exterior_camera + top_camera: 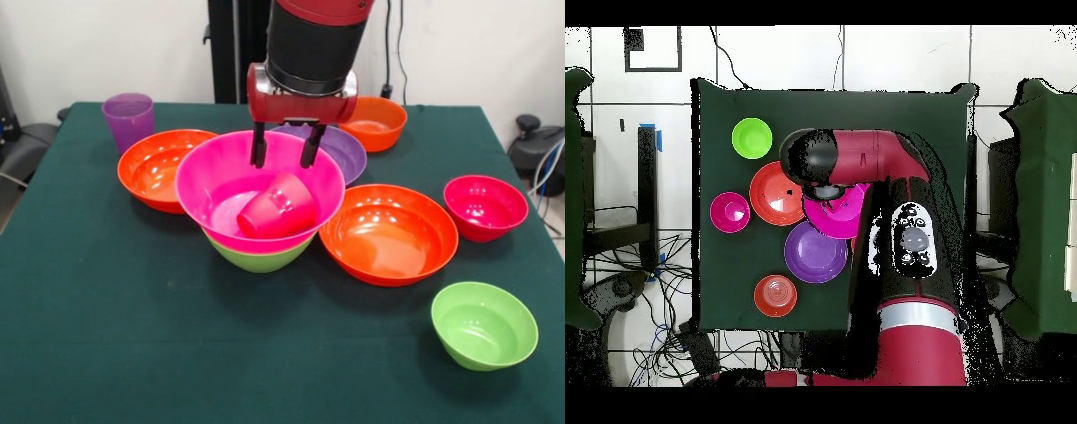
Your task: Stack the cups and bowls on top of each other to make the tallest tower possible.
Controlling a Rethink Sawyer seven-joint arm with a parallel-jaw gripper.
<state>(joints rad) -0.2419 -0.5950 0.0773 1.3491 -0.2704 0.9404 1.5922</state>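
Red-pink cup (277, 206) on side in hot pink bowl (212, 181) — atop lime bowl (260, 257).

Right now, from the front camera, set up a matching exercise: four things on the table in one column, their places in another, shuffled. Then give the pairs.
Things:
1. red-pink cup
2. purple cup
3. small green bowl
4. big pink bowl

Places:
A. alone near the front right corner
B. nested on a green bowl
C. on its side inside the pink bowl
D. upright at the back left

Pairs: 1-C, 2-D, 3-A, 4-B
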